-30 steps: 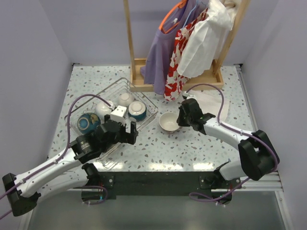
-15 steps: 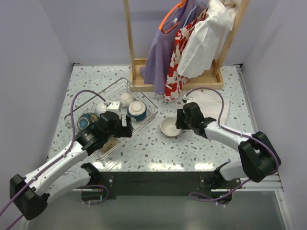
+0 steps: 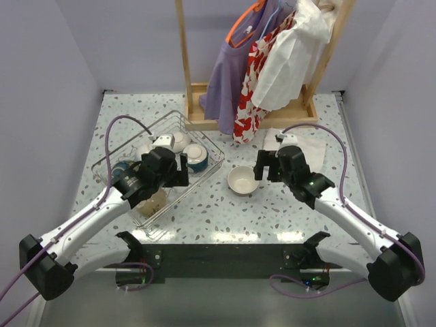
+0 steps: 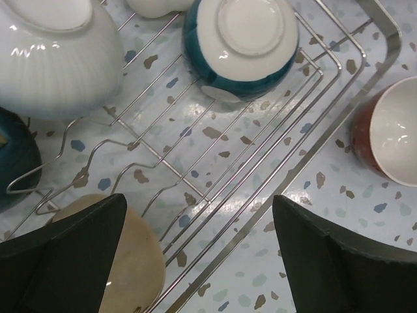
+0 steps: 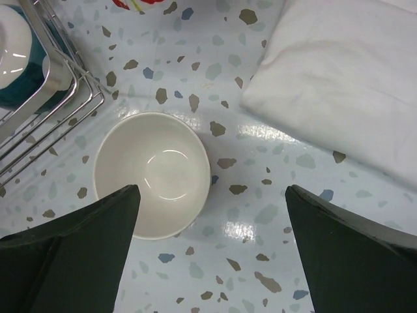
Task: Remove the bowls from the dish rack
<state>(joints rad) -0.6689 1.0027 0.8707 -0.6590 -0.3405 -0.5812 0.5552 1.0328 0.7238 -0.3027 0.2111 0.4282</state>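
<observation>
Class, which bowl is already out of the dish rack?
The red bowl, white inside, standing on the table beside the dish rack; the others sit inside it.

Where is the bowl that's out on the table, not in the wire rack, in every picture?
Top external: the bowl is in the middle, just right of the dish rack.
Left wrist: the bowl is at the right edge, with its red outside showing.
Right wrist: the bowl is left of centre, showing only its white inside.
Shared landmark: the teal-banded bowl in the rack corner beside it.
</observation>
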